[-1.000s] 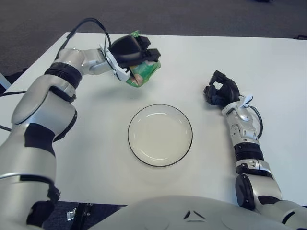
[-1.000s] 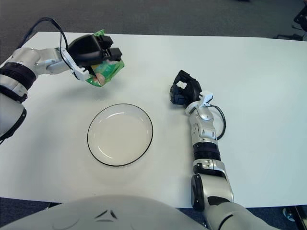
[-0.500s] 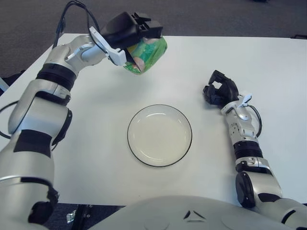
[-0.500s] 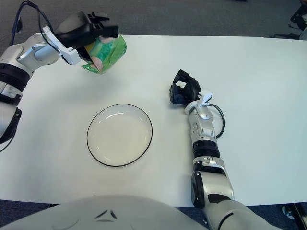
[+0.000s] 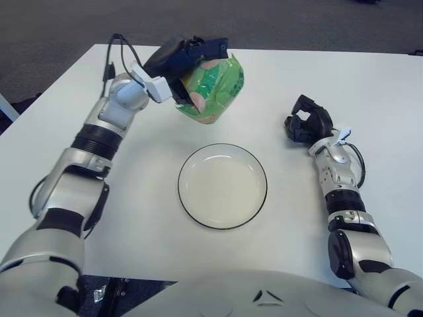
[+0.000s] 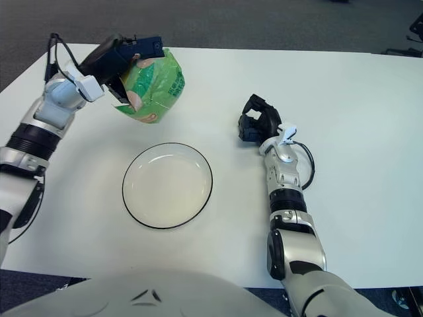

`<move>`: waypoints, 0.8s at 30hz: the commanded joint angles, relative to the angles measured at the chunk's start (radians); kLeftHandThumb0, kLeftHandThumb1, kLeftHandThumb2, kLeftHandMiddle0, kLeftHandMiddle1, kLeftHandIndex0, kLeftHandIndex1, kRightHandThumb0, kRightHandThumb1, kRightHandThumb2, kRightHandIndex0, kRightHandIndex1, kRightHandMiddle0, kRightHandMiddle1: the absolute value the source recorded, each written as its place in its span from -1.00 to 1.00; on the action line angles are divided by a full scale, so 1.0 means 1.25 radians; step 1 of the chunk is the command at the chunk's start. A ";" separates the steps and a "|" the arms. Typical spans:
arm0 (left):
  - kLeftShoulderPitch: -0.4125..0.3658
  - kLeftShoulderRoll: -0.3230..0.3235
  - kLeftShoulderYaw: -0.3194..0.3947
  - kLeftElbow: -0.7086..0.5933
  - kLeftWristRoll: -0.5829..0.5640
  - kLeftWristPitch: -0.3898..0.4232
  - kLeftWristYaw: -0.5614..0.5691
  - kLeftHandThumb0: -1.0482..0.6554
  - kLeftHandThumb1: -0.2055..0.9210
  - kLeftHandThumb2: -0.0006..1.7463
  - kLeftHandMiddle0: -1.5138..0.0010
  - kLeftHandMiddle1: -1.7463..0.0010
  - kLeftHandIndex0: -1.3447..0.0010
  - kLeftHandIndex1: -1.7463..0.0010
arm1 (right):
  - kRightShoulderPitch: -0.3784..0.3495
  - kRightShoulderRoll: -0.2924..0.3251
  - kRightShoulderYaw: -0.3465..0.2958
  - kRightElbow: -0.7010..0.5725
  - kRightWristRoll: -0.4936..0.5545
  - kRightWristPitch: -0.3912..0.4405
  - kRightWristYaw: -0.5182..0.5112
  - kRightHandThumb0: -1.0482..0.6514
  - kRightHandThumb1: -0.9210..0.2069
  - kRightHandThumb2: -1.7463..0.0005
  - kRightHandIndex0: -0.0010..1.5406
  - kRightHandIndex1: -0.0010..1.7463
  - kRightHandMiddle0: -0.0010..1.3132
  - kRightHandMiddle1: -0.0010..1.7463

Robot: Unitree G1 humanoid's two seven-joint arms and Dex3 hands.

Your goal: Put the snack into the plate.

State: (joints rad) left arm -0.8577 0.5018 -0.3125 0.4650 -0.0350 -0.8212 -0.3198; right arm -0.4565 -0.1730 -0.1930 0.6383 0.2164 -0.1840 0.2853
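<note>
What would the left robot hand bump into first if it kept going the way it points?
Probably nothing: the left robot hand, holding the snack bag, points rightward over bare table, behind the plate.

The left hand was raised with its arm stretched forward, fingers clamped on the snack bag; the right hand showed curled, forearm extended

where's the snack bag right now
The green snack bag is held in the left hand, showing up and to the left of the plate, not yet in it.
</note>
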 commanded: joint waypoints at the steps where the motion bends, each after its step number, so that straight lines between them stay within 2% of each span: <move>1: -0.016 -0.023 0.031 -0.012 -0.042 0.013 -0.056 0.23 -0.87 1.00 -0.32 -0.77 -0.10 -1.00 | 0.051 0.013 0.004 0.074 -0.008 0.031 0.002 -0.39 0.27 -0.67 0.75 1.00 0.08 1.00; 7: -0.015 -0.056 0.058 -0.014 -0.072 0.014 -0.122 0.23 -0.86 1.00 -0.30 -0.80 -0.09 -1.00 | 0.040 0.012 0.004 0.094 -0.008 0.023 0.000 -0.38 0.27 -0.66 0.75 1.00 0.07 1.00; 13: 0.067 -0.086 0.056 -0.160 -0.179 0.135 -0.205 0.23 -0.85 1.00 -0.29 -0.80 -0.09 -1.00 | 0.034 0.013 0.004 0.109 -0.010 0.012 -0.003 -0.38 0.27 -0.66 0.75 1.00 0.07 1.00; 18: 0.083 -0.116 0.067 -0.195 -0.226 0.195 -0.258 0.23 -0.86 1.00 -0.30 -0.79 -0.09 -1.00 | 0.032 0.014 0.004 0.111 -0.009 0.012 -0.003 -0.38 0.27 -0.66 0.75 1.00 0.07 1.00; 22: 0.090 -0.163 0.060 -0.184 -0.272 0.216 -0.323 0.22 -0.86 1.00 -0.30 -0.79 -0.09 -1.00 | 0.033 0.017 0.003 0.107 -0.007 0.017 -0.003 -0.38 0.27 -0.66 0.75 1.00 0.07 1.00; 24: 0.126 -0.165 0.065 -0.240 -0.286 0.256 -0.321 0.22 -0.85 1.00 -0.29 -0.80 -0.09 -1.00 | 0.035 0.020 0.002 0.105 -0.004 0.018 -0.007 -0.38 0.27 -0.67 0.75 1.00 0.08 1.00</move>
State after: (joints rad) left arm -0.7488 0.3115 -0.2409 0.2274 -0.3604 -0.5491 -0.7038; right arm -0.4924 -0.1738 -0.1923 0.7069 0.2139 -0.2169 0.2889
